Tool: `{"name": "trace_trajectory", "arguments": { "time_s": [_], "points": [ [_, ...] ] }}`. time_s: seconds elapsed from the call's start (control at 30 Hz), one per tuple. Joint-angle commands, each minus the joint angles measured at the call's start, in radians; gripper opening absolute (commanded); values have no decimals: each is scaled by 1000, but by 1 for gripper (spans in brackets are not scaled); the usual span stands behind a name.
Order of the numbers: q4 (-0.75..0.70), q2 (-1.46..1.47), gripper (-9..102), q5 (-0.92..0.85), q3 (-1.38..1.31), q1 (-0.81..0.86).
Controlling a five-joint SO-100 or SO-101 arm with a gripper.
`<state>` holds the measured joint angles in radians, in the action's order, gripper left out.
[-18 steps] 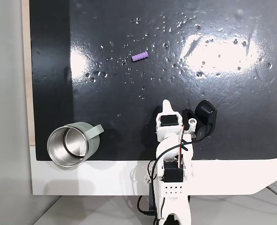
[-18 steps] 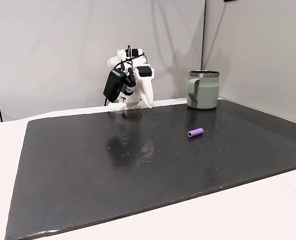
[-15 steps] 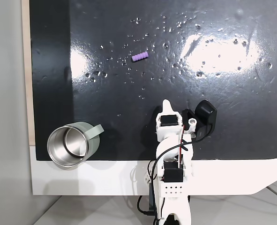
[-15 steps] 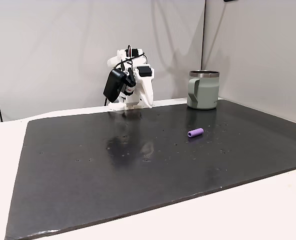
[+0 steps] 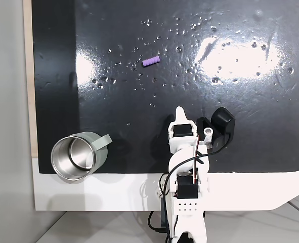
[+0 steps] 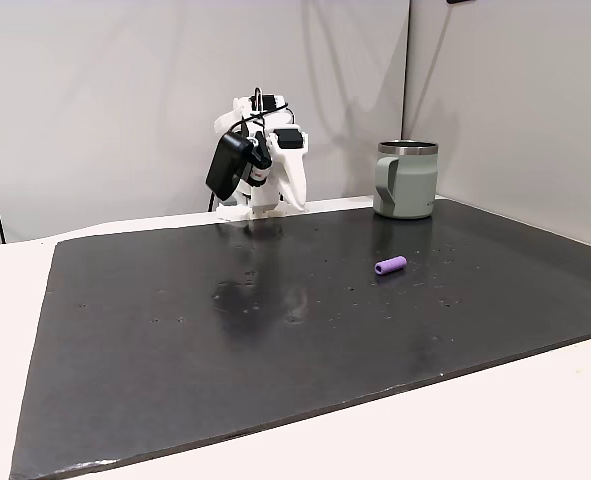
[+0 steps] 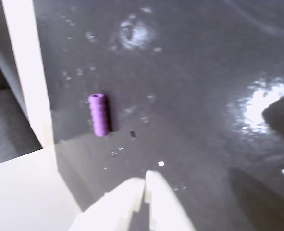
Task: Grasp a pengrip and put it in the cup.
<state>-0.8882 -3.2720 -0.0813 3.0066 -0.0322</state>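
The pengrip (image 5: 151, 61) lies alone on the dark counter (image 6: 275, 330), well apart from the cup (image 5: 77, 156) and the claw (image 7: 144, 185) (fingertips together, empty); it looks light and soft, best pinched across its ribbed middle.

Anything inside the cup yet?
Nothing shows inside the cup: the top-down fixed view shows bare shiny steel, though its near wall hides part of the bottom. The pengrip lies out on the black mat.

Black mat (image 5: 139, 116) under pengrip (image 5: 151, 61), cup (image 5: 79, 156)
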Motion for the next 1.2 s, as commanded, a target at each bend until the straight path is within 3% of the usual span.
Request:
{"name": "trace_trajectory", "arguments": {
  "time_s": [0.0, 0.27, 0.6, 0.8, 1.17],
  "points": [
    [-3, 138, 0, -14, -230, -37],
    [-46, 652, 0, -9, -693, -81],
    [-264, 1183, 6, 100, -1233, -137],
    [-331, 1416, 15, 153, -1420, -155],
    [-336, 1741, 22, 195, -1598, -187]
  ]
}}
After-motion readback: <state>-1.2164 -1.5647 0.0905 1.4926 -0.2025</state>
